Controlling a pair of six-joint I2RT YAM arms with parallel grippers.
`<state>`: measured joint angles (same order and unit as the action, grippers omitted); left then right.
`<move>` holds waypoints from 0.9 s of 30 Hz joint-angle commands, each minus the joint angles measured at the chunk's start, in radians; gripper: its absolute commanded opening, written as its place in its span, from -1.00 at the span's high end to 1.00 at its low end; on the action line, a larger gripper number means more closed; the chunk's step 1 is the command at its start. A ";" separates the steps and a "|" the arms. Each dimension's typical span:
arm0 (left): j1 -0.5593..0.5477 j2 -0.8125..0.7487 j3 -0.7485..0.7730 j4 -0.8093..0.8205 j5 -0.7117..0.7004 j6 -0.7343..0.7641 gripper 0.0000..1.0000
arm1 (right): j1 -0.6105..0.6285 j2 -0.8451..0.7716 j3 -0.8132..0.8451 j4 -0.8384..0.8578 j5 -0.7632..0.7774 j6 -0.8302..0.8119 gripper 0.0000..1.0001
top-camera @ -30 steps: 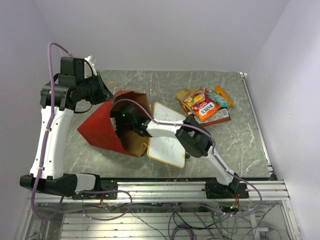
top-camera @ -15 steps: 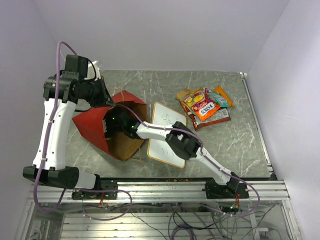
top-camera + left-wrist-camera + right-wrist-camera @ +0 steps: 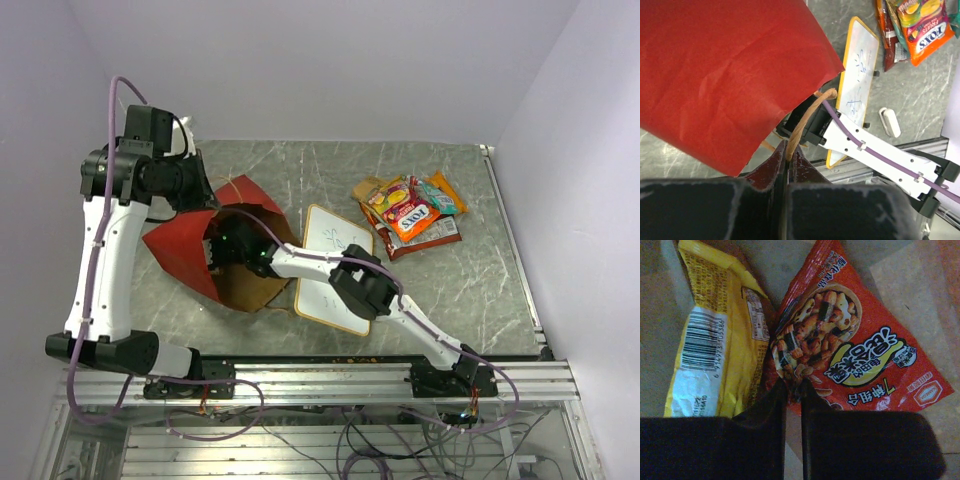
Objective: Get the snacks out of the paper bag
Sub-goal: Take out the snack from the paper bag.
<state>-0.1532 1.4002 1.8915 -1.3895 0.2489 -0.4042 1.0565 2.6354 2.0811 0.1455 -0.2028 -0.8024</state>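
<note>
Unseen from above, right gripper (image 3: 792, 385) is pinching a red snack (image 3: 860, 340), lower centre; left gripper (image 3: 786, 157) is clamping the paper bag (image 3: 730, 75) by its handle (image 3: 805, 117).

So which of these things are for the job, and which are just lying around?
For the job: red paper bag; yellow crinkly packet and red crinkly packet inside it; pile of colourful snack packets lying outside it.
Just lying about: wood-framed small whiteboard; white rectangular eraser block.
</note>
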 commanded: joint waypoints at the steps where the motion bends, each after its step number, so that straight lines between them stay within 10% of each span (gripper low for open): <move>1: -0.003 -0.083 -0.028 0.025 -0.086 -0.015 0.86 | -0.026 -0.053 -0.035 -0.008 0.014 0.054 1.00; 9: -0.003 -0.038 0.061 0.033 -0.278 -0.071 0.86 | -0.075 -0.162 -0.087 0.026 -0.002 0.091 1.00; 27: -0.002 -0.095 -0.034 0.111 -0.206 -0.075 0.86 | -0.048 -0.494 -0.529 0.189 -0.099 0.176 1.00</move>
<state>-0.1535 1.3098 1.8313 -1.3231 0.0223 -0.4755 1.0157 2.2219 1.6020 0.2935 -0.2947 -0.6521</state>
